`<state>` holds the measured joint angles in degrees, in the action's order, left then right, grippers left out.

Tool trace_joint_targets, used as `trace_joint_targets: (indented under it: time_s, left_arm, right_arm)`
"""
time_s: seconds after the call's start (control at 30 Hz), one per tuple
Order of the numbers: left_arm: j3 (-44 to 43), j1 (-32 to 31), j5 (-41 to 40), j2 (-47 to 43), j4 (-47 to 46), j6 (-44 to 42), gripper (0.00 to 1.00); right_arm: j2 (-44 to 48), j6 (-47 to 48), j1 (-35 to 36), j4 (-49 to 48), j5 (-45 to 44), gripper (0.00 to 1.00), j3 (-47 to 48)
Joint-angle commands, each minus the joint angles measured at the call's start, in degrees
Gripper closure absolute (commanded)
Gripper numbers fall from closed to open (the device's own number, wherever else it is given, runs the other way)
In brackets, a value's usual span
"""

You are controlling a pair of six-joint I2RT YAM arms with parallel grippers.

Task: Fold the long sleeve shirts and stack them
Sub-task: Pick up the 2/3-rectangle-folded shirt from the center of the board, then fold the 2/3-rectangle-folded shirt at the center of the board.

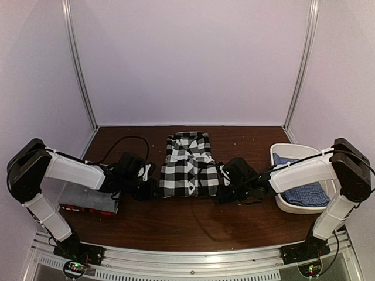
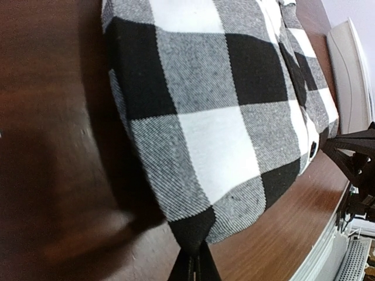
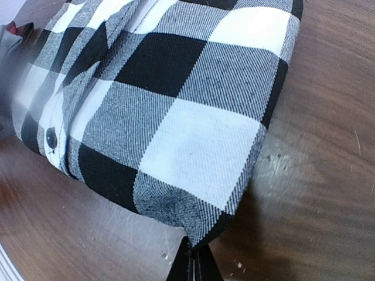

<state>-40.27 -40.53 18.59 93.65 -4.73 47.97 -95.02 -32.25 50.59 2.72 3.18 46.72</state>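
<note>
The black-and-white check shirt [image 1: 188,164] lies folded in the middle of the table. My left gripper [image 1: 153,186] is shut on its near left corner [image 2: 196,228]. My right gripper [image 1: 222,188] is shut on its near right corner [image 3: 202,225]. Both corners are pinched just above the wood. The check shirt fills both wrist views [image 2: 222,105] [image 3: 170,105]. The plain grey shirt [image 1: 88,198] lies folded at the left on the red-black shirt [image 1: 82,209], under my left arm. The blue fine-checked shirt [image 1: 304,190] lies in the tub at the right.
The white oval tub [image 1: 280,153] stands at the right, under my right arm; its rim shows in the left wrist view [image 2: 351,76]. Pale lavender walls close the back and sides. Cables run over the brown table [image 1: 193,225] by each gripper.
</note>
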Motion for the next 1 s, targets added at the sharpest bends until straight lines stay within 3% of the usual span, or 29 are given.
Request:
trace_joint_targets:
  time_s: [0.0, 0.27, 0.53, 0.67, 0.8, 0.97]
  left_arm:
    - [3.25, -3.65, -2.96, -7.18, 5.89, 0.66, 1.00]
    - [6.95, -12.17, -9.09, -20.94, 15.54, 6.17, 1.00]
    - [-1.02, -14.29, -13.56, -28.26, 27.69, 5.69, 1.00]
    - [-11.22, -10.87, -12.96, -23.37, 31.92, 0.21, 1.00]
    - [-20.16, -1.26, -6.08, -14.17, 31.17, -7.13, 1.00]
    - [-34.77, 11.25, 2.80, 5.45, 28.08, -13.98, 1.00]
  right_arm:
    - [5.63, -3.06, 4.34, 2.25, -2.47, 1.00, -3.27]
    - [15.27, -9.48, 13.83, 8.94, -7.83, 1.00, -5.10]
    - [20.03, -12.24, 16.09, 19.94, -13.75, 1.00, 4.26]
    - [16.51, -8.59, 12.19, 20.88, -13.14, 1.00, 12.02]
    - [9.16, -3.35, 2.80, 15.73, -7.66, 1.00, 17.34]
    - [-7.68, 0.59, -10.05, 10.07, 0.68, 1.00, 28.30]
